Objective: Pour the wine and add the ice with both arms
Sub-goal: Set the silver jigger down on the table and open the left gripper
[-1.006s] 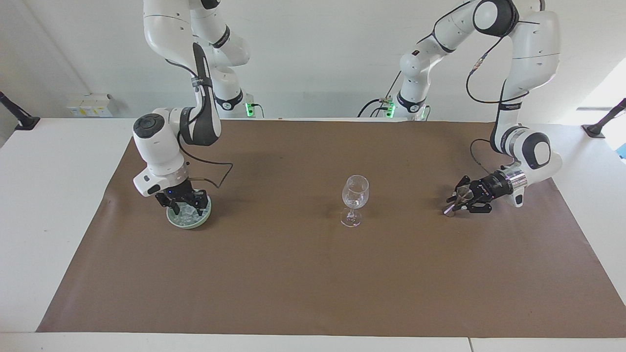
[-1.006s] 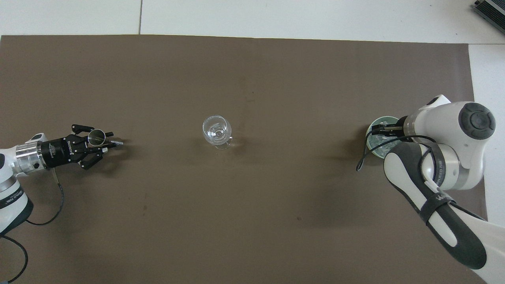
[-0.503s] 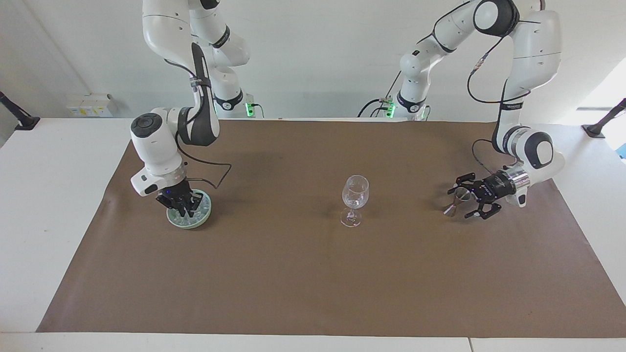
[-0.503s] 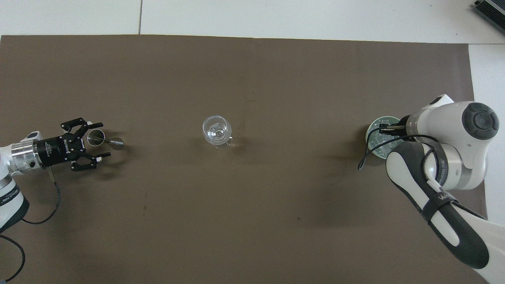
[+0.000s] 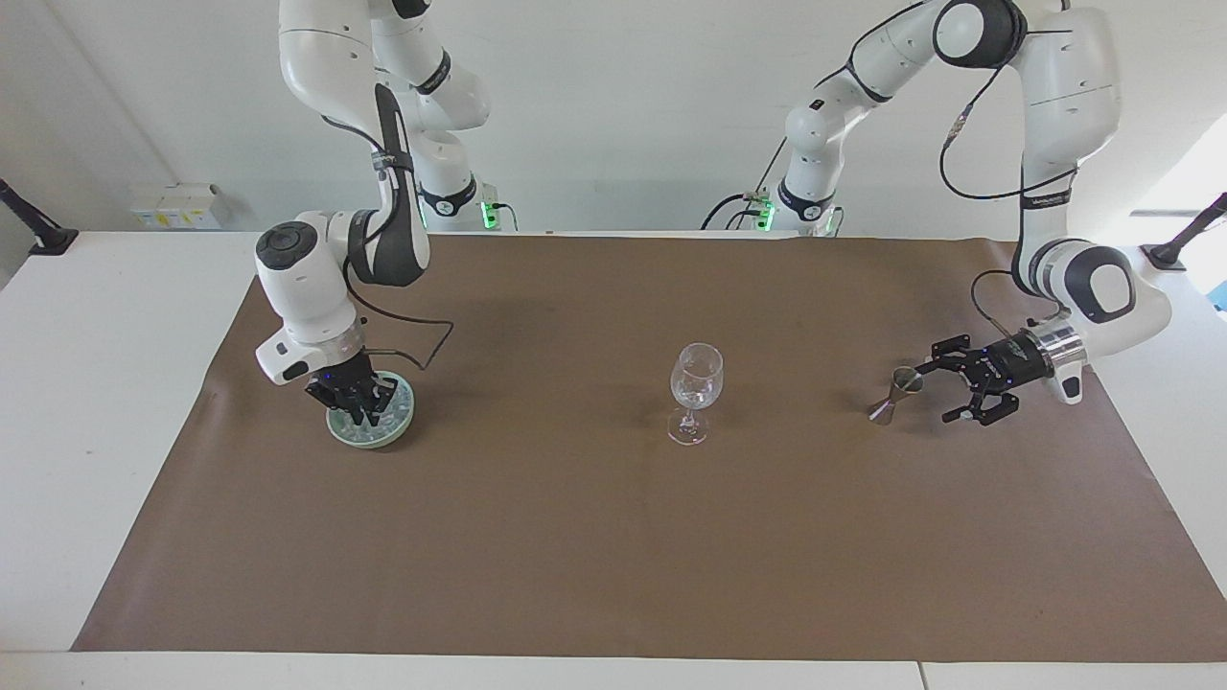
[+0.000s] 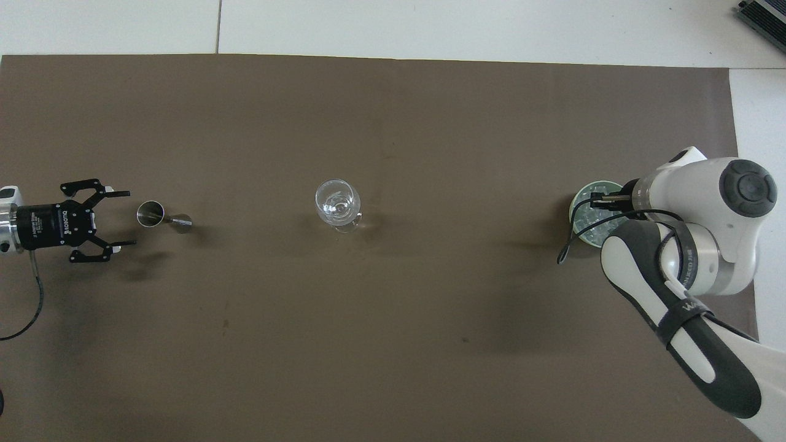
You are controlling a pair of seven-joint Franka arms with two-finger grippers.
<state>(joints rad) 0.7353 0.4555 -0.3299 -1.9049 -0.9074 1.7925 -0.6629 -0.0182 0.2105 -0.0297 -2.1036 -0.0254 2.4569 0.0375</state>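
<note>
A clear stemmed glass (image 5: 695, 391) (image 6: 336, 202) stands mid-mat. Toward the right arm's end sits a green dish (image 5: 404, 422) (image 6: 576, 205) heaped with ice (image 5: 387, 406) (image 6: 588, 223). My right gripper (image 5: 364, 418) (image 6: 594, 202) points down into the ice, its fingertips closed partway, most likely on an ice cube between them. A small metal jigger (image 5: 895, 393) (image 6: 158, 215) stands on the mat toward the left arm's end. My left gripper (image 5: 936, 393) (image 6: 129, 218) lies level just beside it, open and clear of it. Wine is out of view.
The brown mat (image 5: 613, 537) covers most of the white table (image 5: 96, 383). The right arm's elbow and cable (image 6: 675, 282) hang over the mat beside the dish.
The left gripper opened, let go of the jigger and drew back toward its own end of the table. The right gripper closed partway down in the ice.
</note>
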